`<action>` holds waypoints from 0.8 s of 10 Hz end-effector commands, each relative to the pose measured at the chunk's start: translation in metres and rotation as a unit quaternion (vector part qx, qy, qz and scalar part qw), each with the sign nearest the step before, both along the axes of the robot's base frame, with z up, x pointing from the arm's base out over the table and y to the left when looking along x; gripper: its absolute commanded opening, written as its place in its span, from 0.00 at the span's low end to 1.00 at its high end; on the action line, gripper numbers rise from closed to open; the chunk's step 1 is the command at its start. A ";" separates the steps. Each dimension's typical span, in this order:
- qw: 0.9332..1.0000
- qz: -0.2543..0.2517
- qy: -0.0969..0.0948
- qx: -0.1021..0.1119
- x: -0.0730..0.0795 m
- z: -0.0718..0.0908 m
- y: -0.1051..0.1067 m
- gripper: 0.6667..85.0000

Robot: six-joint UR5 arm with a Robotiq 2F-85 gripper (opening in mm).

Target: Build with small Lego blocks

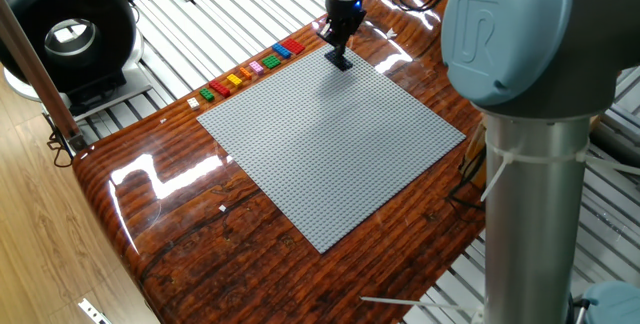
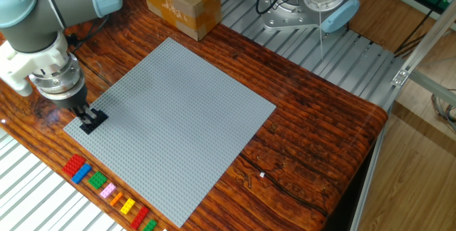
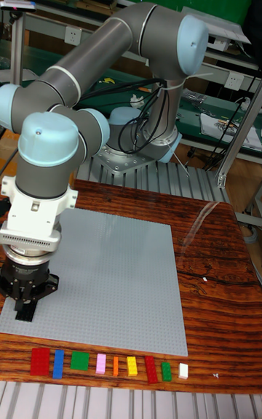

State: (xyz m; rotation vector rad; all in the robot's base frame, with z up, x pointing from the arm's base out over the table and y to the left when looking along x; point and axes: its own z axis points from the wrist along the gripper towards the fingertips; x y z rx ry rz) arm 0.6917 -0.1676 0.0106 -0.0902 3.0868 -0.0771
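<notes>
Tall fixed view, fingers (image 3: 26, 311) on baseplate (image 3: 116, 281) corner, Lego blocks (image 3: 102, 365) near, apart.

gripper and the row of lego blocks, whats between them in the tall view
Only a bare strip of the grey baseplate and a strip of wooden table separate the gripper from the small Lego blocks in the tall fixed view.

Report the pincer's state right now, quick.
Pincer: down at the corner of the grey baseplate, fingers close together on top of a small dark piece; whether it actually grips it cannot be told.
</notes>
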 end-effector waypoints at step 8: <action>1.000 0.018 -0.019 0.001 0.008 -0.005 -0.008 0.00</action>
